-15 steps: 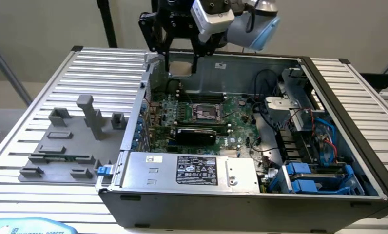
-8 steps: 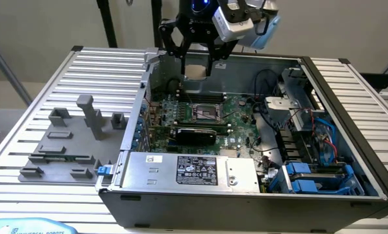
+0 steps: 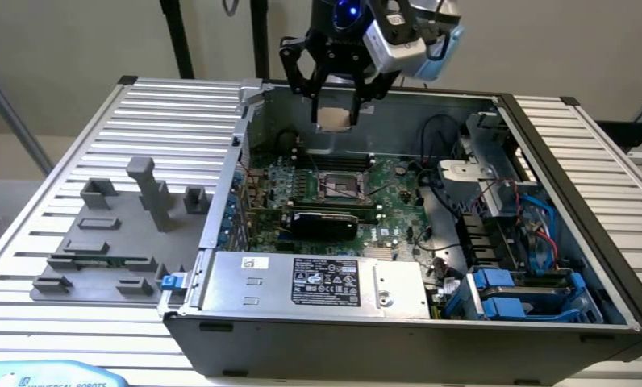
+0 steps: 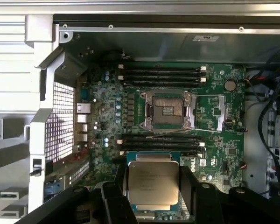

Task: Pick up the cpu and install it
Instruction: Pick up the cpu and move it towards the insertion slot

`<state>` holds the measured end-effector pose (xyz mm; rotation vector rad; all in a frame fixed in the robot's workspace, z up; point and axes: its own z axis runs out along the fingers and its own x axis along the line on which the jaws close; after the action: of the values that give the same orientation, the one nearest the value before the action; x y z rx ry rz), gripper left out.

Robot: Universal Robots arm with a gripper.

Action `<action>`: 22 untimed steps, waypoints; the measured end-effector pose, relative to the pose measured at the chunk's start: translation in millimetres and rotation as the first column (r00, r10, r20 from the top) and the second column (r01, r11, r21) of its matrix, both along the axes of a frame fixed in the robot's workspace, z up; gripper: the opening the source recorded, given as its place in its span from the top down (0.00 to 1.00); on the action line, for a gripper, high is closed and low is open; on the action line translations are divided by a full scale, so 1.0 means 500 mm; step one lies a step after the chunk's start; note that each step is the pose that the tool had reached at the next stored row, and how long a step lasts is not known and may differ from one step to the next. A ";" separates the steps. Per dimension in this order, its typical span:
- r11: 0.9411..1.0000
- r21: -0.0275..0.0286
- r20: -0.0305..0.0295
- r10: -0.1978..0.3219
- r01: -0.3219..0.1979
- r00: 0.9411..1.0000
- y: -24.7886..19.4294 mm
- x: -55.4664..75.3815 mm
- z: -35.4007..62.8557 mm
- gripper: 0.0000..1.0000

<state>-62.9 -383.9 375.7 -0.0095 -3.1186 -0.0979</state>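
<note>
Silvery-beige cpu (image 4: 154,184): clamped by its edges in the gripper (image 4: 154,200), hanging above the green motherboard (image 4: 228,154), near the socket (image 4: 168,110) but not yet seated. You do best to hold it level, square its edges to the socket frame and centre it there; a tilted chip likely risks the contacts.

Silvery-beige top with darker rim is noted on cpu (image 4: 153,183). motherboard (image 4: 226,140) is coloured green, socket (image 4: 168,110) framed silver. gripper (image 3: 335,121) is black. fixture blocks (image 3: 111,234) are grey, table (image 3: 160,113) ribbed silver, drive caddies (image 3: 514,294) blue.
</note>
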 end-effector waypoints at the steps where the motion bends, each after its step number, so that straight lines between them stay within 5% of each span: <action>1: 1.000 0.000 0.000 0.000 0.000 1.000 0.0061 0.003 -0.004 0.45; 18: 1.000 0.000 0.000 0.000 0.000 1.000 0.1134 0.062 -0.066 0.45; 22: 1.000 0.000 0.000 0.000 0.000 1.000 0.1253 0.075 -0.080 0.45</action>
<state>-25.5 -321.2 335.6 -0.0095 -3.1187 -0.0986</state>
